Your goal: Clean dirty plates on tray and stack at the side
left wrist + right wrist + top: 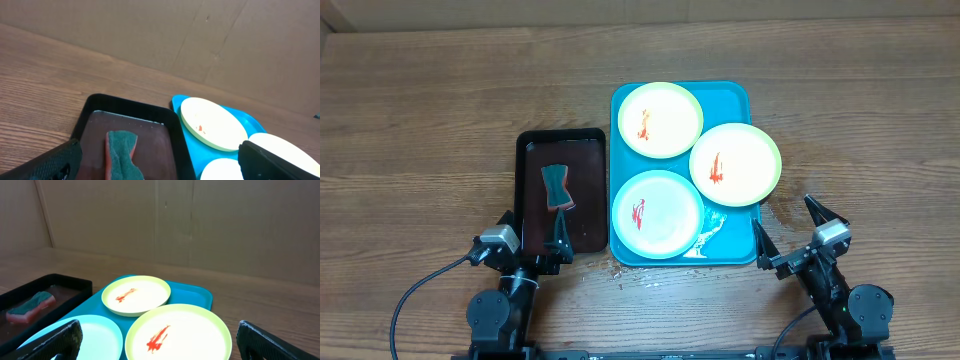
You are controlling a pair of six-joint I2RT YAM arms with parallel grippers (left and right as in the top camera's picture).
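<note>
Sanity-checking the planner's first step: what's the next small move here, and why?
Probably: left gripper reaches forward and down to the sponge in the black tray. All three plates on the blue tray show red smears, both grippers are open and empty, and the sponge lies right ahead of the left one; the right gripper is farther from it.

The brown wooden table (pixel 420 120) shows long grain under a low, satiny sheen. The large turquoise rectangular plastic tray (pixel 725 98) is smooth and glossy, as are the three round pale plastic plates (pixel 660 120). The smaller black rectangular plastic tray (pixel 560 135) gleams inside. Its sponge (pixel 557 187) has a coarse green scouring face over orange foam. Matt brown cardboard (pixel 225 225) stands behind.
</note>
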